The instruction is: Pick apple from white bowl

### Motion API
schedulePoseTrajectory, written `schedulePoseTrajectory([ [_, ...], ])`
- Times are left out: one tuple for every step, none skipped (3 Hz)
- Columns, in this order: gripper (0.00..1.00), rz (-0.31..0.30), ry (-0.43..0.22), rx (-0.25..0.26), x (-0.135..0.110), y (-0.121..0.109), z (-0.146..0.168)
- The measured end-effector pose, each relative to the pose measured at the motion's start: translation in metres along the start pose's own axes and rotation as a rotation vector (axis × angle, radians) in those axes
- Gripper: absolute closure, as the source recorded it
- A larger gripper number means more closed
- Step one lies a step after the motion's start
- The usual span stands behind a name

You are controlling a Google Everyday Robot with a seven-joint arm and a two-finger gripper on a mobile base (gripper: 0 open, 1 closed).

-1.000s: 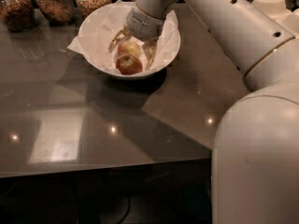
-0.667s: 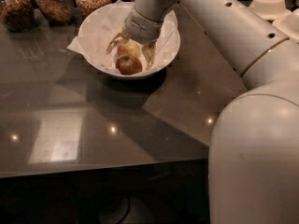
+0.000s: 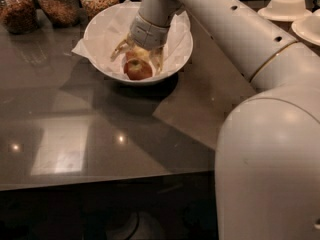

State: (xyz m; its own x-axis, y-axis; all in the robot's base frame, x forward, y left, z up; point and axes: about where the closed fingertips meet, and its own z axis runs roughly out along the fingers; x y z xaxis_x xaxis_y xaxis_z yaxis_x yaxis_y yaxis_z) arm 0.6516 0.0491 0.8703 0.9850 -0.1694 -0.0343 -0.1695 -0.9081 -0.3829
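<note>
The white bowl with its crumpled paper liner stands at the back middle of the dark table. The apple, red with a yellowish patch on top, lies in the bowl's near side. My gripper reaches down into the bowl from above and behind. Its translucent fingers stand apart, one on each side of the apple. The left finger is clear of the apple; the right one is close beside it. The apple rests on the liner.
Three glass jars of dry food stand behind the bowl at the back left. Small stacked beige bowls stand at the back right. My arm and body fill the right foreground. The table's front edge runs across the lower part.
The gripper has stayed in the bowl over the apple, shifting only slightly. The apple shows a little less below the gripper's wrist than before.
</note>
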Motion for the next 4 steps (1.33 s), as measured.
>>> schedulePoseTrajectory([
  [0.25,-0.028,0.001,-0.023,0.0008,-0.0031,0.0040],
  [0.27,-0.061,0.000,-0.055,-0.0013,-0.0061,0.0077],
  [0.32,-0.092,0.005,-0.084,-0.0048,-0.0078,0.0085],
  [0.51,-0.110,0.014,-0.106,-0.0073,-0.0076,0.0077],
])
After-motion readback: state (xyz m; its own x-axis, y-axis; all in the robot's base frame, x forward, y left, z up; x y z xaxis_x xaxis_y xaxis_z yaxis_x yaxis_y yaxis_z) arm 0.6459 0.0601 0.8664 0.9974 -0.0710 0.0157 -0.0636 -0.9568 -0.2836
